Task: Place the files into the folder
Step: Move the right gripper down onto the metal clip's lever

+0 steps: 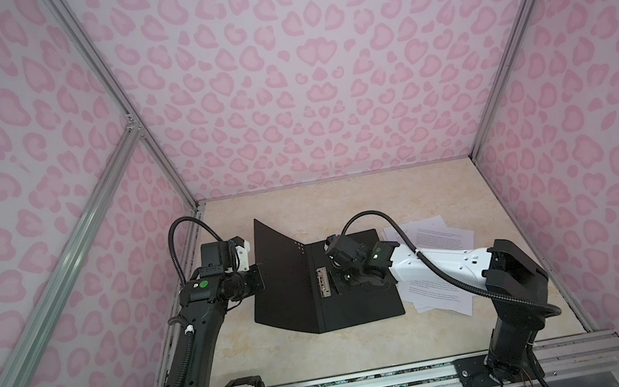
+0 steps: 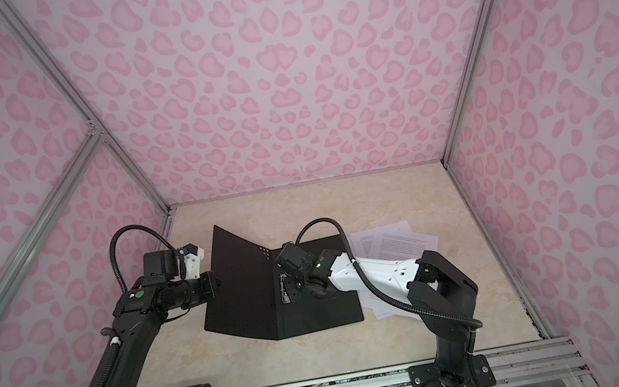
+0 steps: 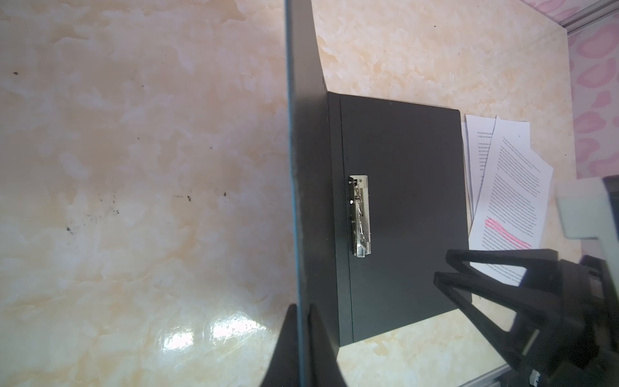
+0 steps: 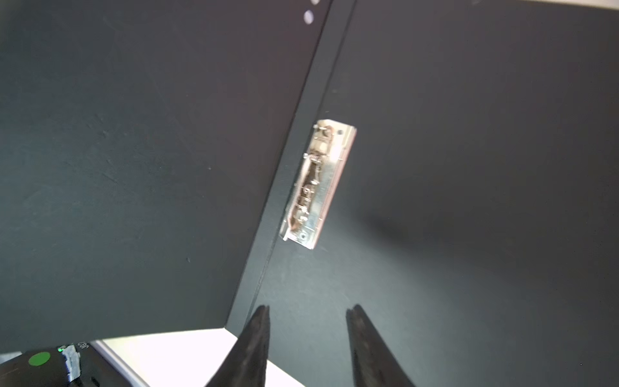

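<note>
Ana: Where do the things lie?

Ben: The folder (image 1: 359,304) is open on the table (image 1: 302,212), with the black inside up. The left gripper (image 3: 300,311) is clamped on the edge of its raised left cover. The files (image 3: 512,187) lie on the table just beside the folder's right edge. None of them is inside.

Ana: And the right gripper?

Ben: The right gripper (image 4: 310,307) hovers over the right panel near the metal clip (image 4: 318,184). Its jaws are apart and nothing is between them.

Ana: What may go wrong?

Ben: I think the thin cover may slip from the pinch and fall on the right gripper. The sheets also overlap, so a pinch may take only one, or crease it.

Ana: How many of each?

Ben: One folder, one clip, two grippers. There are at least three sheets, but the overlap hides the exact number.
</note>
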`<state>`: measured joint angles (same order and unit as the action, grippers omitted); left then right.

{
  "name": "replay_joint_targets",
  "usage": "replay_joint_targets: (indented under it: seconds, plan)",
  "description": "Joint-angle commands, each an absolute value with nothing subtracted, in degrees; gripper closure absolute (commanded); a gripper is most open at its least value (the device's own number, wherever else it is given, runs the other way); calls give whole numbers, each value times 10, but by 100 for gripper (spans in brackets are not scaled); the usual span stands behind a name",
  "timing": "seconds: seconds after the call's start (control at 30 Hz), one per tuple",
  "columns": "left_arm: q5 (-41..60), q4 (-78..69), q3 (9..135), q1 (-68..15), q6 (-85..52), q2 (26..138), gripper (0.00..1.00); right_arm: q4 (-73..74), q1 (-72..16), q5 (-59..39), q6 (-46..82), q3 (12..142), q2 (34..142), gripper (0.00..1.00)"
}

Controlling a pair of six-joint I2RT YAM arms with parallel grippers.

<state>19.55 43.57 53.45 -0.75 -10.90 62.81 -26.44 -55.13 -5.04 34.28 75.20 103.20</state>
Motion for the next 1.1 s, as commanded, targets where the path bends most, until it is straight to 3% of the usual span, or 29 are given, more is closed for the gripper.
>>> replay_joint_targets:
  seconds: [0.0, 0.7, 1.07]
  plan:
    - [197, 446, 538, -8, -110, 629, 96, -286, -555, -57, 334, 778, 1073, 63]
    - [203, 445, 539, -8, -99, 638, 96, -220, -552, -110, 352, 790, 1162, 77]
    - [201, 447, 541, -8, -98, 643, 96, -205, -543, -119, 359, 786, 1161, 78]
